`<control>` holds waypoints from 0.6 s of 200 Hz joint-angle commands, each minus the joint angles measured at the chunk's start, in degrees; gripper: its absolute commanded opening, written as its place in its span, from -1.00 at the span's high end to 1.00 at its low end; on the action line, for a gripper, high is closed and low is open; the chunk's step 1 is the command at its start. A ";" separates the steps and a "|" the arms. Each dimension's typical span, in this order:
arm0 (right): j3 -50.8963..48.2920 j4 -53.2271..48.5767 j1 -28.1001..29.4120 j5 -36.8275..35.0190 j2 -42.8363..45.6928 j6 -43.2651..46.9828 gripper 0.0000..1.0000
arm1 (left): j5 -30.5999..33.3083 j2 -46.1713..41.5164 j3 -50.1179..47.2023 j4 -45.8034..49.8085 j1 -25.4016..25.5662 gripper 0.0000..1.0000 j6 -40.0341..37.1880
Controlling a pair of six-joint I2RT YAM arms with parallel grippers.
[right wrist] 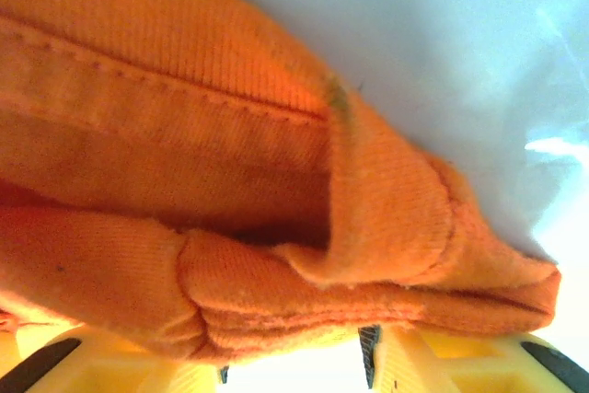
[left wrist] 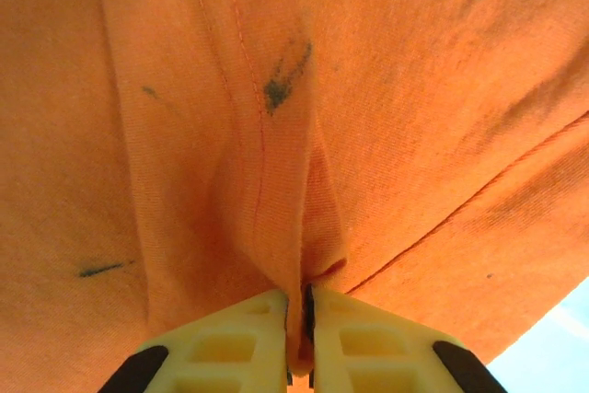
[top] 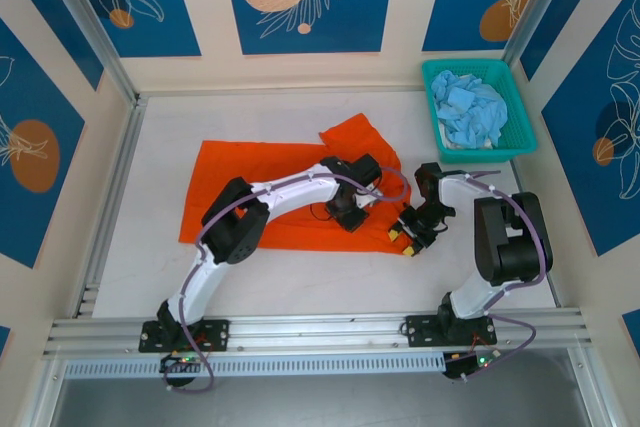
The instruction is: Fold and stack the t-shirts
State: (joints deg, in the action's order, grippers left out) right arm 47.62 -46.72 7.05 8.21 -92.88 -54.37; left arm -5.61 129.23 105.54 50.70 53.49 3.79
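Orange shirt (top: 230, 172) lies spread on the table (top: 150, 267), left of the middle. One part of it is turned up toward the far side near the centre. From above, you see your left gripper (top: 352, 215) low over the shirt's right part. Your right gripper (top: 408, 237) is at the shirt's near right corner, just beside the left one.

In your left wrist view, the left gripper (left wrist: 296, 342) is pressed together on a raised ridge of the shirt (left wrist: 423, 89). The fold rises from between the pale fingers (left wrist: 230, 352), and a stitched seam runs along it. You can see dark smudges (left wrist: 276, 89) on the cloth above the pinch, and another dark streak off to the left. A sliver of table (left wrist: 566, 333) shows at the lower right corner.

In your right wrist view, the right gripper (right wrist: 294, 352) has its fingers (right wrist: 460, 361) standing apart with a pale gap between them. A thick roll of the shirt's stitched hem (right wrist: 322, 227) lies bunched across the tips, with the pale table (right wrist: 460, 62) beyond it. You cannot tell from this view whether the pads touch the cloth.

Blue shirts (top: 470, 112) are heaped in the basket (top: 465, 65) at the table's far right corner. They are well apart from both grippers and from the orange cloth.
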 commanded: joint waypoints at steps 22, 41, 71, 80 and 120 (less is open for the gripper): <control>-0.09 0.72 0.15 -0.65 -2.27 0.31 0.13 | 2.28 -0.45 2.21 1.91 -0.67 1.00 0.16; 0.19 0.54 0.10 -0.68 -2.56 0.32 0.13 | 3.41 -0.93 2.65 1.95 -1.26 1.00 0.25; 0.89 0.22 0.16 -0.81 -3.22 0.35 0.14 | 5.14 -1.70 3.14 1.86 -2.59 1.00 0.80; 1.17 -0.02 0.21 -0.82 -3.50 0.32 0.14 | 5.57 -1.87 3.31 1.65 -3.15 1.00 1.31; 2.19 -0.39 0.26 -1.02 -4.49 0.32 0.13 | 5.34 -2.07 4.15 1.18 -5.01 1.00 3.30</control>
State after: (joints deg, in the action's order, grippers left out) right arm 49.65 -48.71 7.05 8.21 -95.07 -54.35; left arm -1.17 129.19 107.66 51.44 49.93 5.26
